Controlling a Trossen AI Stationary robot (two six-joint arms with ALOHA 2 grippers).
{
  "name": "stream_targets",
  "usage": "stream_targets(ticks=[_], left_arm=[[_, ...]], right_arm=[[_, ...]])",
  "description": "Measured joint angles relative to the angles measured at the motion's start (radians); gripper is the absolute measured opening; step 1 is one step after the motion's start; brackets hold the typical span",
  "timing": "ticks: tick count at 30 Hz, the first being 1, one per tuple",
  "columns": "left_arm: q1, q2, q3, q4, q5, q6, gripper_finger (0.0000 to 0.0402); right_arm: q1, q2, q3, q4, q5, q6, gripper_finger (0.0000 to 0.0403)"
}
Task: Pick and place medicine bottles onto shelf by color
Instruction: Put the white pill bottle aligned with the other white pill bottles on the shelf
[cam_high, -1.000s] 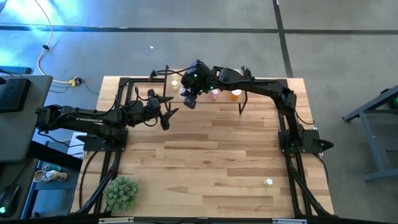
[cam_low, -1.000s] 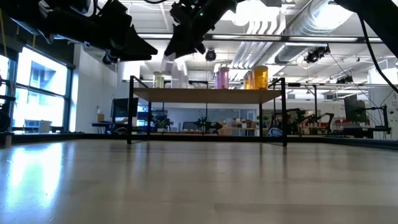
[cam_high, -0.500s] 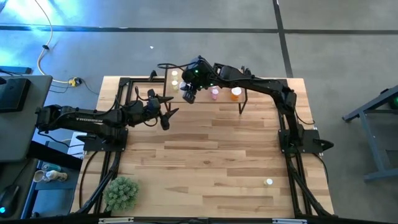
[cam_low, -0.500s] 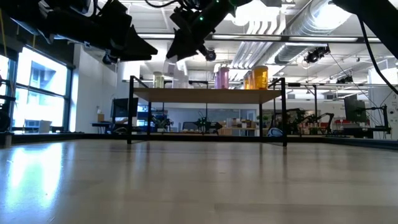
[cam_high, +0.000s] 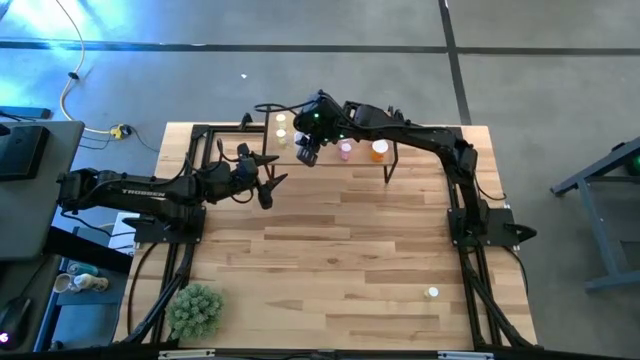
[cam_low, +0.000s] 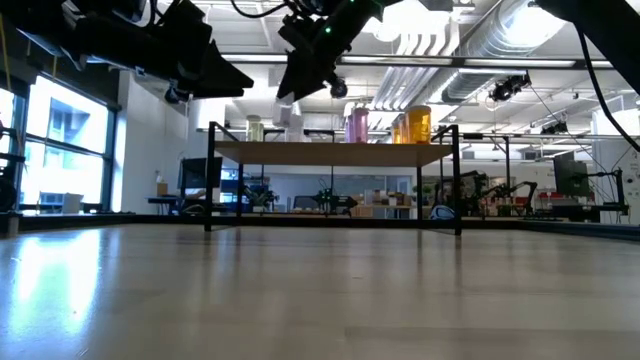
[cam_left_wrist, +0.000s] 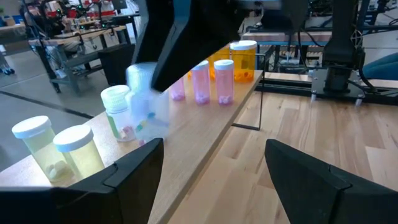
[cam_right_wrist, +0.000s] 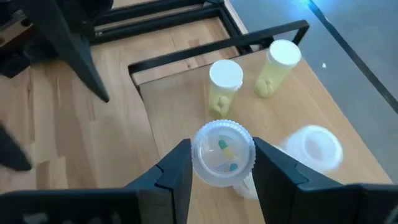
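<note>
Bare table (cam_high: 340, 250) before crowded shelf (cam_high: 362, 160)

High cam: straight down, whole desk (cam_high: 330, 250). Low cam: desk-level, faces room. Wrist cams: close on shelf (cam_left_wrist: 205, 134). All share shelf.

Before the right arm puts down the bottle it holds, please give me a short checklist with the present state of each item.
1. Right gripper shut on the clear bottle: ok.
2. Clear bottle is above the shelf: ok.
3. Free spot on the shelf below the clear bottle: cannot tell, a pale bottle stands close beside it.
4. Two yellow bottles upright and apart from the clear bottle: ok.
5. Left gripper open, empty, off the shelf over the table: ok.
6. Pink bottles and orange bottle upright farther along the shelf: ok.
</note>
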Motion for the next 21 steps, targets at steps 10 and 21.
stream_targets(ticks=[10,21], left_arm=[[0.0,0.0,0.0,0.0,0.0,0.0,0.0271],[0.0,0.0,0.0,0.0,0.0,0.0,0.0271]], right_arm=[[0.004,-0.008,0.079,-0.135,-0.082,0.034,0.0124],[0.009,-0.007,0.024,-0.174,-0.065,0.051,0.0124]])
